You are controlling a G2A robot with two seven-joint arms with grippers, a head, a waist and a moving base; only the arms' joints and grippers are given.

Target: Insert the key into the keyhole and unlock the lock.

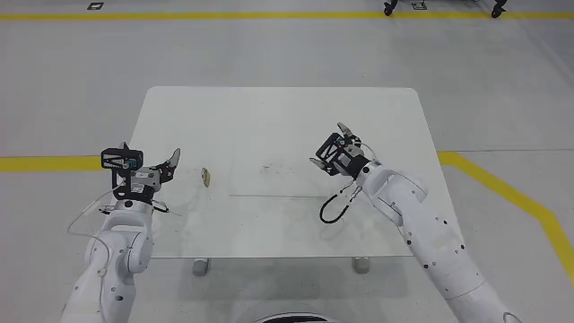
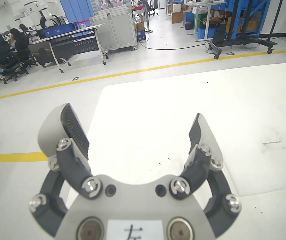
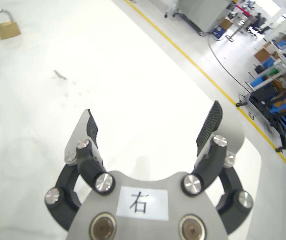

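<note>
Top view: brass padlock (image 1: 205,178) lying left of frame centre on the tabletop (image 1: 278,117), near the left tool (image 1: 169,169); right tool (image 1: 327,145) right of centre; both held well above the table, spread wide, empty. Left wrist view: tool (image 2: 133,116) agape above the tabletop. Right wrist view: padlock (image 3: 6,26) well ahead of the tool; likely dense, rigid, slick, so best pinched across its flat body.

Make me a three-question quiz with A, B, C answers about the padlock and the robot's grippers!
1. Where is the padlock? A on the floor; B on the table, nearer the left gripper; C on a chair.
2. Its body colour? A red; B blue; C gold.
3. The right gripper is: A open, empty; B shut on the padlock; C shut on a cup.
Answers: 1 B, top view shows it there; 2 C, brass-coloured; 3 A, jaws apart, nothing between.
</note>
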